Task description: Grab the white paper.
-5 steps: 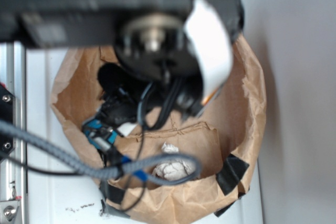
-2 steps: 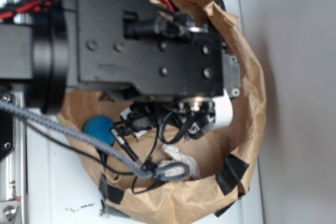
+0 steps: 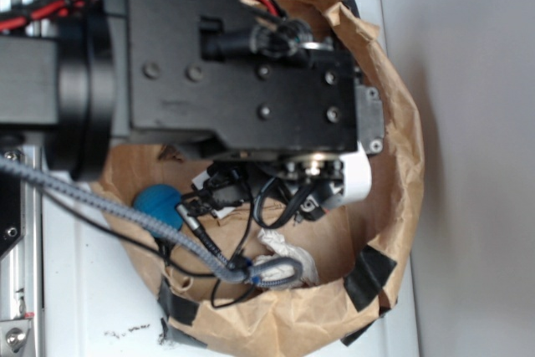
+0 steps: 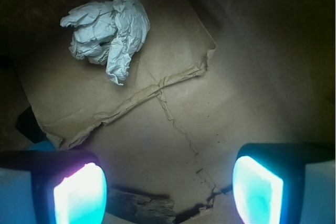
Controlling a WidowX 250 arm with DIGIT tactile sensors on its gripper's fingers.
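Wrist view: gripper (image 4: pixel 168 187) spread wide, holding nothing, one glowing cyan pad (image 4: pixel 80 195) at lower left and the other at lower right, bare creased floor of the brown paper bag (image 4: pixel 173 114) showing between them. White paper (image 4: pixel 107 32) lying crumpled at upper left on that floor, well apart from both pads, touched by neither. Dark scrap (image 4: pixel 142 207) at the bottom edge between the pads. Exterior view: black arm body (image 3: pixel 226 64) filling the upper left and hanging over the bag (image 3: pixel 401 140), the fingertips themselves hidden beneath it. White paper (image 3: pixel 288 252) seen at the lower middle of the bag's inside, partly crossed by a grey braided cable (image 3: pixel 125 215) and thin black wires. Blue ball (image 3: pixel 157 205) resting inside the bag to the left of the wad, near but apart. Black tape patches (image 3: pixel 368 277) on the bag's lower rim. Bag standing on a white surface (image 3: pixel 100 307).
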